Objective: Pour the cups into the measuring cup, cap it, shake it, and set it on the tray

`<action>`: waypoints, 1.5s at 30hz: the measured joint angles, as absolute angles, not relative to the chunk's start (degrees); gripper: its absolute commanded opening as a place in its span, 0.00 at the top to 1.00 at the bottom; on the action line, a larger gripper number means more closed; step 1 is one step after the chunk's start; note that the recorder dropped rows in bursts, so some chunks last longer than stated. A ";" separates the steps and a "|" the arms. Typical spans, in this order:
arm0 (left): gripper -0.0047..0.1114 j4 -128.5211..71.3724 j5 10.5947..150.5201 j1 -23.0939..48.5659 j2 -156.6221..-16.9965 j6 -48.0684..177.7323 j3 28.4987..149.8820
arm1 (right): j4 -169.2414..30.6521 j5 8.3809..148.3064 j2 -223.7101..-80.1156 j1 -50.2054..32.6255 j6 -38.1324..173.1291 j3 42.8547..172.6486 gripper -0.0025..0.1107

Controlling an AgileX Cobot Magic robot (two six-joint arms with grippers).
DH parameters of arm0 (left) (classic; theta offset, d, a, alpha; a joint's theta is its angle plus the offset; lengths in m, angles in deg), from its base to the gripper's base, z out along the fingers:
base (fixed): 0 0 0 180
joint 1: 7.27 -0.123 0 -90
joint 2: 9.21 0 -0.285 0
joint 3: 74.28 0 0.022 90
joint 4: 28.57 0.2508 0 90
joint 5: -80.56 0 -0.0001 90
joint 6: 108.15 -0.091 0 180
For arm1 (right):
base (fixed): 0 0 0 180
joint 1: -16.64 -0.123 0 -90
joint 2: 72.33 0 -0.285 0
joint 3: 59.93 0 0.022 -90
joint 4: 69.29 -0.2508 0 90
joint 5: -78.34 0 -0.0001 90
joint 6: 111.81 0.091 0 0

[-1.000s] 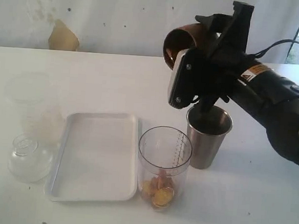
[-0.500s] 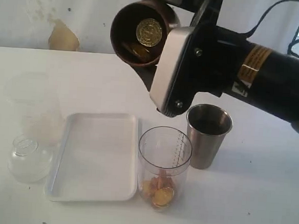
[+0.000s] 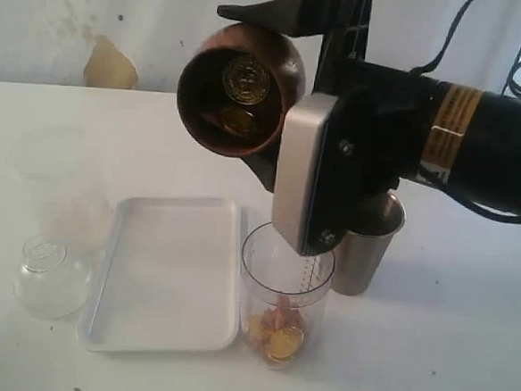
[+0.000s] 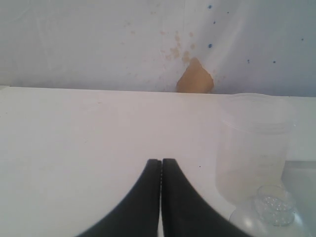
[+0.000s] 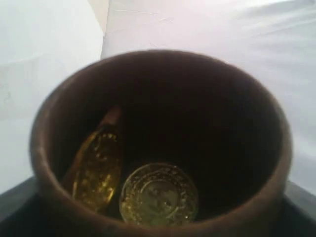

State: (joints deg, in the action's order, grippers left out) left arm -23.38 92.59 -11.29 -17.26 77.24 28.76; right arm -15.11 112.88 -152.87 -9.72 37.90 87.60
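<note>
Wooden cup (image 3: 236, 98) tipped, gold coins (image 3: 247, 77) inside; measuring cup (image 3: 288, 260) holds coin pile (image 3: 277, 337).

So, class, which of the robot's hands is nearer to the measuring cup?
Right. The right hand holds the wooden cup tilted above the measuring cup; the left hand is shut, off by the frosted container, across the tray.

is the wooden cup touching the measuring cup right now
Apart. The exterior view shows the wooden cup held tilted well above the measuring cup, with bare table visible between them.
</note>
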 measured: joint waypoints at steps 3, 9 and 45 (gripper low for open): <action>0.95 -23.38 92.59 -11.29 -17.26 77.24 28.76 | -14.57 112.75 -151.60 -9.72 33.33 86.96 0.98; 0.95 -23.38 92.59 -11.29 -17.26 77.24 28.76 | -14.08 110.27 -149.26 -9.72 27.06 86.87 0.98; 0.95 -23.38 92.59 -11.29 -17.26 77.24 28.76 | -39.77 89.13 -158.46 -9.07 -33.67 90.56 0.98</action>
State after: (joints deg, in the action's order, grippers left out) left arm -23.38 92.59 -11.29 -17.26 77.24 28.76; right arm -39.77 89.13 -158.46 -9.07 -33.67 90.56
